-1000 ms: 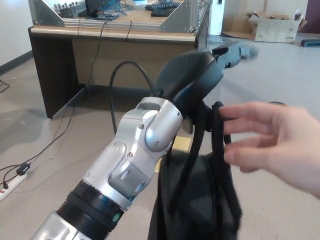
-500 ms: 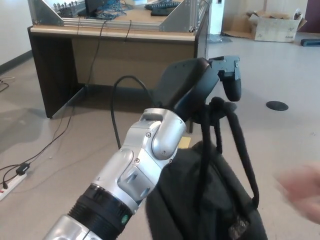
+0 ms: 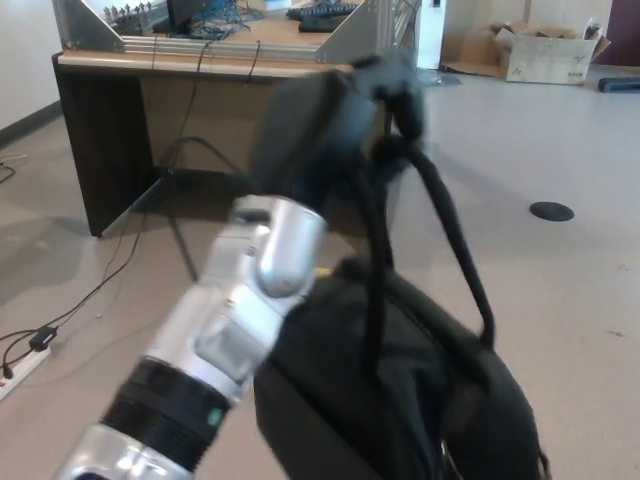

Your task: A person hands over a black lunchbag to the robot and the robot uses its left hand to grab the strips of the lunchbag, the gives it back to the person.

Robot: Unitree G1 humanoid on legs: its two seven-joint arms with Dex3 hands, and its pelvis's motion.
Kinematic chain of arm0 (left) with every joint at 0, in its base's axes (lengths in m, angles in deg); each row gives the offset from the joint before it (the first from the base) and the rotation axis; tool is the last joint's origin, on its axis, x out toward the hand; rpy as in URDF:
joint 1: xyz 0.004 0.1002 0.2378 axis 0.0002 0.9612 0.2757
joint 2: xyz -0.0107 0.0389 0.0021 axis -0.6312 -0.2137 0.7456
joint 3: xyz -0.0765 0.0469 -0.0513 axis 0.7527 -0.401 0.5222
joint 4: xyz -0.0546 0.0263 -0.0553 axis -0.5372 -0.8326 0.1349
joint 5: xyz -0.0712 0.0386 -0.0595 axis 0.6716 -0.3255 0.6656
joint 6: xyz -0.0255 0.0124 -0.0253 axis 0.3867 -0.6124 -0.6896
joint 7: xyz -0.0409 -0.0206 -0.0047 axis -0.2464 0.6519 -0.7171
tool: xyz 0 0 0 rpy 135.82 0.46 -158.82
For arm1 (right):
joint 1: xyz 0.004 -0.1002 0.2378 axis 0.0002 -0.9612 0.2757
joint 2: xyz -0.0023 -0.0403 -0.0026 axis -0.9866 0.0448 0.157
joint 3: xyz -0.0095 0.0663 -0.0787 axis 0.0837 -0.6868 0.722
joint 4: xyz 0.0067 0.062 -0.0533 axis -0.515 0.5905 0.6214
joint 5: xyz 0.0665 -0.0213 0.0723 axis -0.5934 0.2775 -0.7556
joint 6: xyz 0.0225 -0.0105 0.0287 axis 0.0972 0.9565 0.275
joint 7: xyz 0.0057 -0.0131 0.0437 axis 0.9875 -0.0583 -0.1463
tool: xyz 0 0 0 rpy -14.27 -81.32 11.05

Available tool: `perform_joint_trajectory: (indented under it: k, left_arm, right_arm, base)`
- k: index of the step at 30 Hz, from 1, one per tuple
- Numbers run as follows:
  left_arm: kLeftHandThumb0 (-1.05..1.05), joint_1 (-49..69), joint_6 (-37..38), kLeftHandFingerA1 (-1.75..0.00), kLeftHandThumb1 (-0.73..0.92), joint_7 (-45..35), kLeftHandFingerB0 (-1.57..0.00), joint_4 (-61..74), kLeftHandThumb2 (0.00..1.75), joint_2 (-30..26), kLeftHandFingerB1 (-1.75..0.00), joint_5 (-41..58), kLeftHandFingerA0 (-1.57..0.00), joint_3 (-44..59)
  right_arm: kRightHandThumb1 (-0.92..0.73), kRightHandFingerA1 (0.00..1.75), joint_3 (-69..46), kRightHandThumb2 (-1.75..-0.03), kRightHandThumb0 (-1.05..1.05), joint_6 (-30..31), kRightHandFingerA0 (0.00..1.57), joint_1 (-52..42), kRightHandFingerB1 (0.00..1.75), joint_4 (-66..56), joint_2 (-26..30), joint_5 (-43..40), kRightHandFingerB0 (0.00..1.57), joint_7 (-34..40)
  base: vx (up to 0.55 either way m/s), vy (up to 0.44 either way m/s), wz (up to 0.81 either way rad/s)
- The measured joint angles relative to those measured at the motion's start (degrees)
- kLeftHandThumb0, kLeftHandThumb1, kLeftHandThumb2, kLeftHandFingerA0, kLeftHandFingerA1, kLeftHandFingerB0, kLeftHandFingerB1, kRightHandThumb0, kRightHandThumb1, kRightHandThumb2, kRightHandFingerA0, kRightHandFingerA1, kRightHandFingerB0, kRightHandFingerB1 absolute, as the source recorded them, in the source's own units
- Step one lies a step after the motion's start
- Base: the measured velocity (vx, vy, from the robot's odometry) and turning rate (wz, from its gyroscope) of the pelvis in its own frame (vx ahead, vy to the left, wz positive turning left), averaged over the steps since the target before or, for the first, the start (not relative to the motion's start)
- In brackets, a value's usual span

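Your left hand [image 3: 345, 110] was raised high at the middle of the view, blurred, with its black fingers closed around the straps [image 3: 440, 215] of the lunchbag [image 3: 400, 400]. The straps ran down from the hand in two dark lines, one nearly straight down and one bowing out to the right before it met the bag. The lunchbag hung below the hand, near the camera, clear of the floor [image 3: 560, 280] and just right of your silver forearm [image 3: 225, 330], which came in from the lower left. Your right hand did not show. Beyond the hand, at the far left, stood a brown counter [image 3: 150, 65] carrying a metal frame [image 3: 100, 25]. A white power strip [image 3: 25, 365] lay on the floor at the left edge. A cardboard box [image 3: 550, 55] sat far off at the right.
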Motion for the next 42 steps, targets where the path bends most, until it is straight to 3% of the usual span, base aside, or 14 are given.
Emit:
perform_joint_trajectory:
  k: [7,13,19,27,34,42]
  left_arm:
    - [-0.21,3.9,4.2,-1.75,0.65,5.2,-0.64,3.5,0.57,-6.1,-1.75,0.0,-0.85,6.6]
    - [-0.23,15.0,9.2,-1.75,0.66,9.0,-0.66,12.3,0.58,-10.7,-1.75,0.2,-0.9,14.0]
    - [-0.19,26.5,13.9,-1.75,0.66,10.9,-0.62,18.9,0.57,-12.6,-1.75,0.8,-0.85,19.6]
    - [-0.13,44.5,21.1,-1.75,0.64,13.0,-0.66,24.5,0.56,-12.4,-1.75,1.2,-0.9,24.8]
    - [-0.08,55.3,26.8,-1.75,0.6,16.5,-0.67,19.3,0.54,-11.8,-1.75,0.8,-0.87,26.1]
    - [-0.09,63.5,33.5,-1.75,0.62,23.1,-0.68,2.2,0.55,-12.5,-1.75,-1.0,-0.86,26.2]
  right_arm:
    - [-0.68,0.45,0.0,-0.6,-0.55,-0.1,0.5,0.0,0.41,0.1,0.0,0.0,0.49,0.0]
    - [-0.68,0.46,-0.1,-0.6,-0.55,-0.1,0.5,0.0,0.42,0.3,0.0,0.0,0.5,0.0]
    - [-0.71,0.45,-0.1,-0.61,-0.57,-0.1,0.5,0.0,0.41,0.4,0.0,0.0,0.48,0.0]
    - [-0.7,0.45,0.0,-0.62,-0.57,-0.1,0.51,-0.3,0.41,0.4,0.2,0.1,0.49,0.0]
    - [-0.7,0.45,0.1,-0.62,-0.57,-0.1,0.51,-0.3,0.41,0.4,0.2,0.2,0.49,0.0]
    - [-0.7,0.46,0.4,-0.62,-0.57,-0.1,0.51,-0.4,0.41,0.5,0.2,0.3,0.49,0.0]
  base:
    - [0.0,0.0,0.0]
    - [0.0,0.0,0.0]
    - [0.0,0.0,0.0]
    - [0.0,0.0,0.0]
    - [0.0,0.0,0.0]
    - [0.0,0.0,0.0]
